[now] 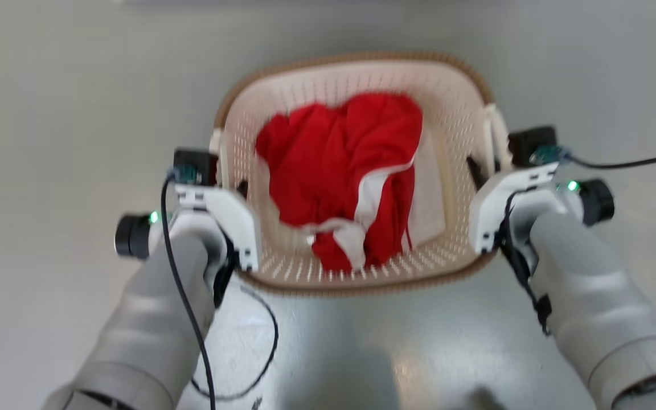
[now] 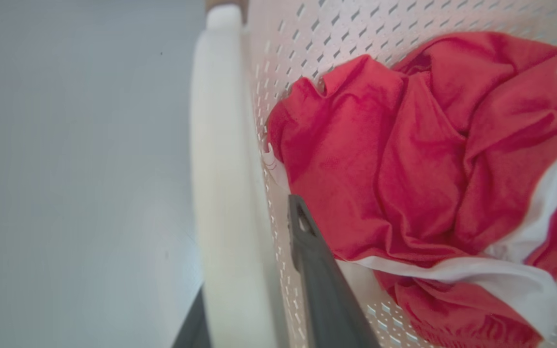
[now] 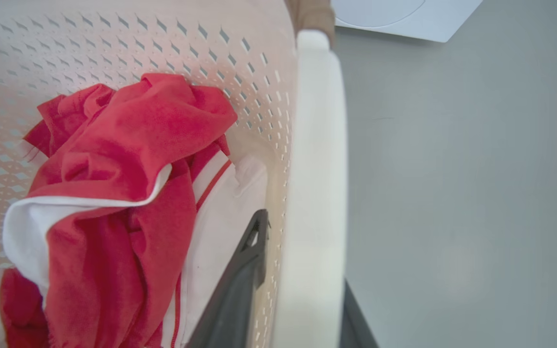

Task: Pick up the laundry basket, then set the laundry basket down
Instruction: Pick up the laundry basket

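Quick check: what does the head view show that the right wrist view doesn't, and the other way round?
Head view: the whole cream-white perforated plastic laundry basket, its brown woven-look rim all round, the left gripper at the left side, and a thin black cable looped on the floor.
Right wrist view: close up, one dark finger inside the basket wall, the other outside the white side handle; a white panel's corner.
Both: basket, right gripper, crumpled red-and-white cloth, grey floor.
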Available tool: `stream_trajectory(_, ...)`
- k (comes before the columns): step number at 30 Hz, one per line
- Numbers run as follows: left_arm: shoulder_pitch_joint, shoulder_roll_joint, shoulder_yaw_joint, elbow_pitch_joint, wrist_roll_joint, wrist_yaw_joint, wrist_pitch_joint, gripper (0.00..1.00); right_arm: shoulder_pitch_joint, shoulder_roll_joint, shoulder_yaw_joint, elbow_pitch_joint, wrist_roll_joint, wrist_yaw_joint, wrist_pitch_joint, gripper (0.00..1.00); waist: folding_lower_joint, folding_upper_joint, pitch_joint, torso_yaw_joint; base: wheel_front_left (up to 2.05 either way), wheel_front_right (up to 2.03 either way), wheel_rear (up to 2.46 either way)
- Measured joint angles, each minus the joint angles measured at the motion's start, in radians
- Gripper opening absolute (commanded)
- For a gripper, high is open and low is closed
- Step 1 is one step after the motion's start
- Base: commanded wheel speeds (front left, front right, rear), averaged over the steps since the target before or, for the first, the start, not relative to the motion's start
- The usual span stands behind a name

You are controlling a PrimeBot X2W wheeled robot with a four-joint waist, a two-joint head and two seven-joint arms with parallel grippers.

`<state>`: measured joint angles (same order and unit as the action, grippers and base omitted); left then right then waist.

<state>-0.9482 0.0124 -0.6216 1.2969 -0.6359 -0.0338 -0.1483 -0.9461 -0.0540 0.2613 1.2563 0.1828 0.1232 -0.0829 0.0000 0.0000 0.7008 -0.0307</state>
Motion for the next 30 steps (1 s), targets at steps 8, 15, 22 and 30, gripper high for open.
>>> stream_trajectory(8,0.154,0.008,-0.005,0.003,-0.045,-0.002,0.018,0.00,0.147,-0.005,0.156,-0.082,0.105,-0.009,0.081,0.00,0.0000,0.0000,-0.169,-0.020,0.00,0.00,0.00)
stream_trajectory(15,0.305,0.010,-0.036,0.004,-0.063,-0.003,0.045,0.00,0.288,-0.004,0.258,-0.111,0.159,-0.010,0.132,0.00,0.0000,0.0000,-0.331,-0.039,0.00,0.00,0.00)
stream_trajectory(22,0.422,0.011,-0.081,-0.007,-0.099,-0.003,0.073,0.00,0.393,-0.003,0.308,-0.112,0.174,-0.011,0.163,0.00,0.0000,0.0000,-0.469,-0.046,0.00,0.00,0.00)
stream_trajectory(30,0.511,0.015,-0.112,-0.022,-0.131,0.004,0.113,0.00,0.476,-0.003,0.356,-0.126,0.189,-0.018,0.208,0.00,-0.0001,0.0000,-0.562,-0.047,0.00,0.00,0.00)
